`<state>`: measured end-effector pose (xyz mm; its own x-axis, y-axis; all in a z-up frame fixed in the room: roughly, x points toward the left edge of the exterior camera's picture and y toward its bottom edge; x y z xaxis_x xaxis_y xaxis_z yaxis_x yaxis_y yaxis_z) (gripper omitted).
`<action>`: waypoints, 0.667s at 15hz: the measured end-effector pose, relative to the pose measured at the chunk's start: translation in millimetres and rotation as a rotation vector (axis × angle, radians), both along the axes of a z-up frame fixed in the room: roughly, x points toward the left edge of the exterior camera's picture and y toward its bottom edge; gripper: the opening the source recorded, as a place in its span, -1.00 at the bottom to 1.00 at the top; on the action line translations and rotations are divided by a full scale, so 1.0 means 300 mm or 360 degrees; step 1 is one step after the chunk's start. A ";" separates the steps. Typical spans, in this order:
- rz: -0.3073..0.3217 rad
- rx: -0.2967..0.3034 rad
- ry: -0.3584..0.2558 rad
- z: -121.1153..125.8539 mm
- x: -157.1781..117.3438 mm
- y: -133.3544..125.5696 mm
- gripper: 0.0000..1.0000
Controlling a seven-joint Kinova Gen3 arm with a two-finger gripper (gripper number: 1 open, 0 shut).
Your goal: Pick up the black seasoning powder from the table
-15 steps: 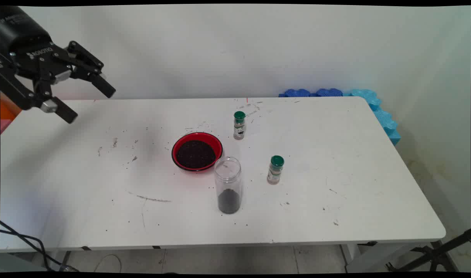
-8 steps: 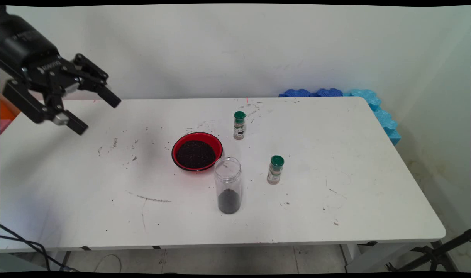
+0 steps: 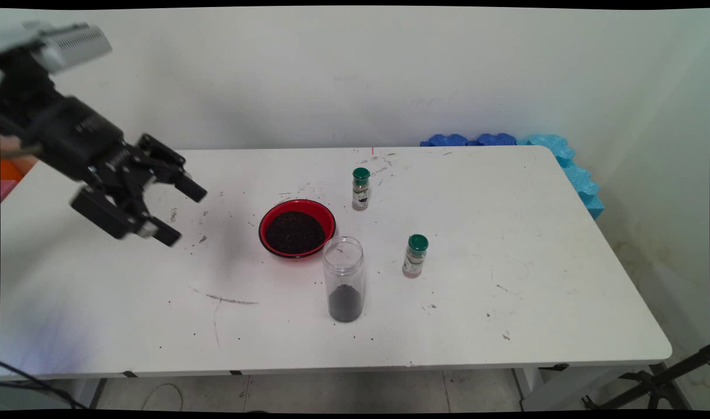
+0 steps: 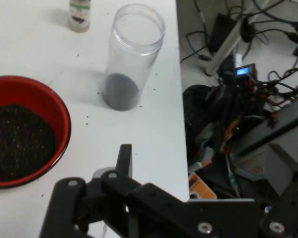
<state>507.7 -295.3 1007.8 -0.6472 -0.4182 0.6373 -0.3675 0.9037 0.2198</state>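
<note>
The tool [image 3: 179, 214] is black. The desk [image 3: 506, 326] is white, with small dark marks and specks on it. The bowl [image 3: 297, 228] is red with a dark rim, and it is full of black grains. The tall jar [image 3: 344, 279] is clear like glass, with a dark heap at its bottom. The far little bottle [image 3: 361, 189] has a green cap and a pale label with a black patch. The near little bottle [image 3: 415, 256] has a green cap too, and looks pale brown and white. The foam pieces [image 3: 564, 160] at the desk's far corner are blue, some darker, some lighter. The wall [image 3: 390, 75] is plain white.
</note>
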 end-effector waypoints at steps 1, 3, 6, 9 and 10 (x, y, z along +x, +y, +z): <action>0.0033 -0.0004 -0.0005 -0.031 -0.011 0.012 1.00; 0.0091 -0.0014 -0.0014 -0.089 -0.031 0.032 1.00; 0.0166 -0.0022 -0.0028 -0.160 -0.054 0.054 1.00; 0.0237 -0.0037 -0.0034 -0.235 -0.082 0.073 1.00; 0.0254 -0.0043 -0.0035 -0.256 -0.091 0.077 1.00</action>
<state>480.4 -272.2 930.9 -0.5877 -0.4998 0.6362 -0.5112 0.8389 0.1868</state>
